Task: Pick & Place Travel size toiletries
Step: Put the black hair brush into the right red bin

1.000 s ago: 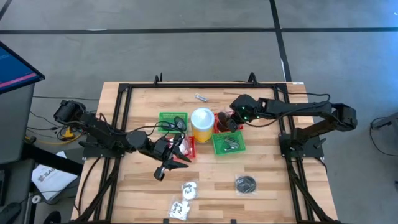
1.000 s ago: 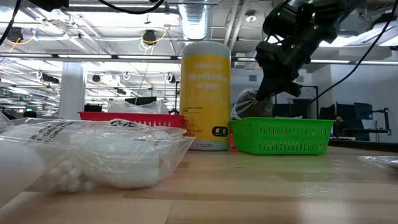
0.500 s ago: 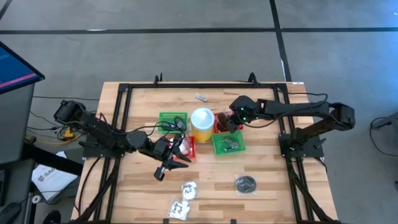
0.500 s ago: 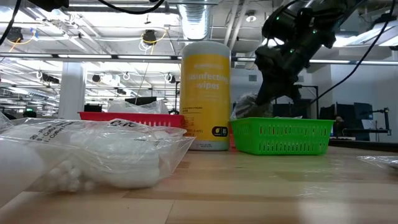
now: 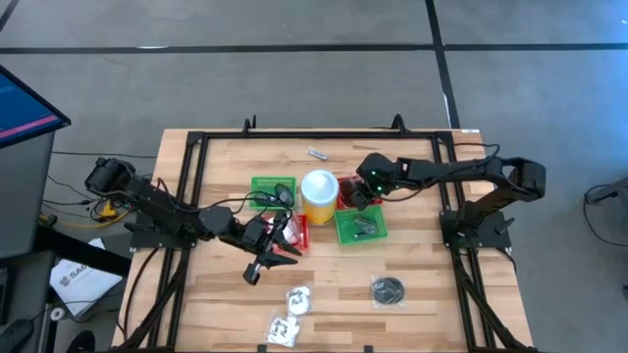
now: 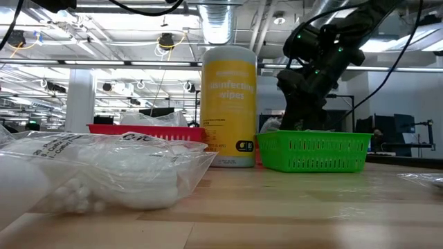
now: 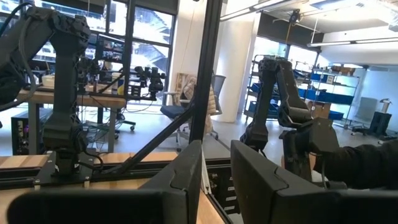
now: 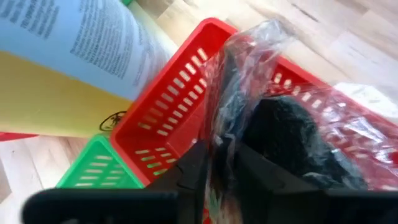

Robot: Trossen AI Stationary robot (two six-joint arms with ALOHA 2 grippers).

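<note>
My right gripper (image 5: 357, 195) (image 8: 216, 163) points down into a red mesh basket (image 8: 163, 112) beside the yellow canister with a white lid (image 5: 319, 194). Its fingers stand a narrow gap apart. A clear bag holding a dark round piece (image 8: 283, 140) lies in that basket, and its crumpled top (image 8: 239, 56) rises through the gap. My left gripper (image 5: 283, 241) (image 7: 216, 168) hovers open and level near the other red basket (image 5: 299, 233), with nothing between its fingers. Another bagged dark piece (image 5: 387, 290) and two white packets (image 5: 297, 300) (image 5: 282, 328) lie on the near table. My right gripper comes slanting down from above, and the bag's upper plastic edge (image 8: 219, 144) stands in the gap between its fingers. I cannot tell whether the fingers touch it. The bag's dark piece rests in the red basket.
A green basket (image 5: 360, 226) with silvery pieces stands just near the right gripper, and a second green basket (image 5: 272, 187) is left of the canister. A small silvery piece (image 5: 316, 153) lies at the far side. A clear bag of white pieces (image 6: 104, 173) fills the low view's foreground.
My right gripper has sunk toward the red basket and drifted a little toward the table's left, carrying the clear bag down with it. In the low view the bag has dropped almost behind the green basket's rim.
</note>
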